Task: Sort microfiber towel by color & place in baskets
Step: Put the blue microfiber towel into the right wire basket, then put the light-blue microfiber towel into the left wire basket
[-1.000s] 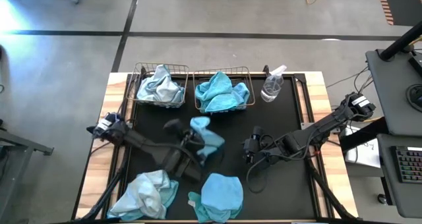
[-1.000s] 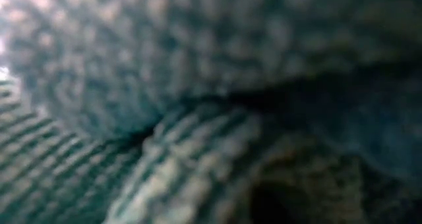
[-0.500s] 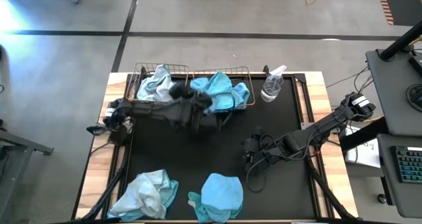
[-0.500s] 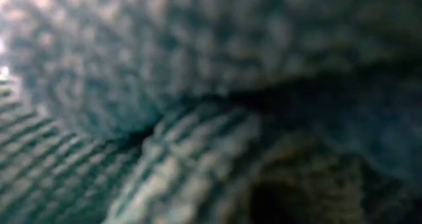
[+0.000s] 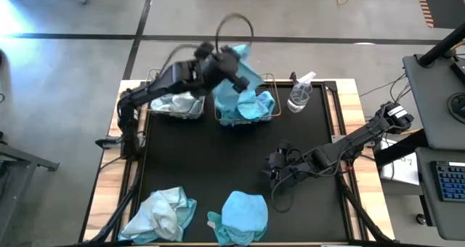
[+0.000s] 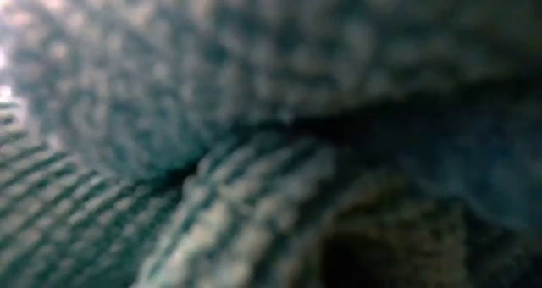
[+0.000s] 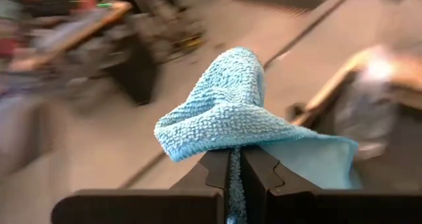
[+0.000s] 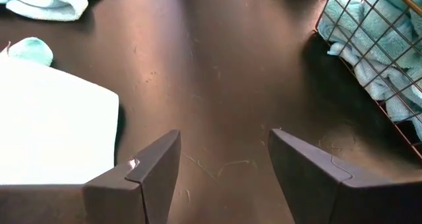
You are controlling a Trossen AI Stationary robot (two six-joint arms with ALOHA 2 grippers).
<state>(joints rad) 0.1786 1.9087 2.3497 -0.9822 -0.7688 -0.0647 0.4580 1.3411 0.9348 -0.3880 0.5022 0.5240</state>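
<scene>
Two brassy wire baskets stand side by side along the table's far edge in the high view: the left basket [image 5: 173, 100] holds a pale grey-blue towel [image 5: 174, 102], the right basket [image 5: 247, 105] a turquoise towel [image 5: 256, 106]. Above the right basket, the left gripper [image 5: 231, 62] is clenched on another turquoise towel [image 5: 234, 87], which hangs downward, its long axis running from the gripper toward the basket. A clear spray bottle [image 5: 299, 93] stands near the far right corner, just beside the right basket. At the table's near edge lie a pale towel [image 5: 164, 212] toward the left and a turquoise towel [image 5: 241, 216] near the middle. The right gripper [image 5: 275, 165] rests right of centre over the black mat [image 5: 218, 160], released and holding nothing.

Low view: fuzzy towel fabric [image 6: 254, 110] fills the frame; nothing else can be told.

Left wrist view: closed fingers [image 7: 257, 171] pinch the turquoise towel [image 7: 224, 112], whose bunched fold rises away from them.

Right wrist view: spread fingers [image 8: 158, 165] hover over the mat [image 8: 217, 85]; the basket of turquoise cloth [image 8: 369, 46] lies ahead to one side.
</scene>
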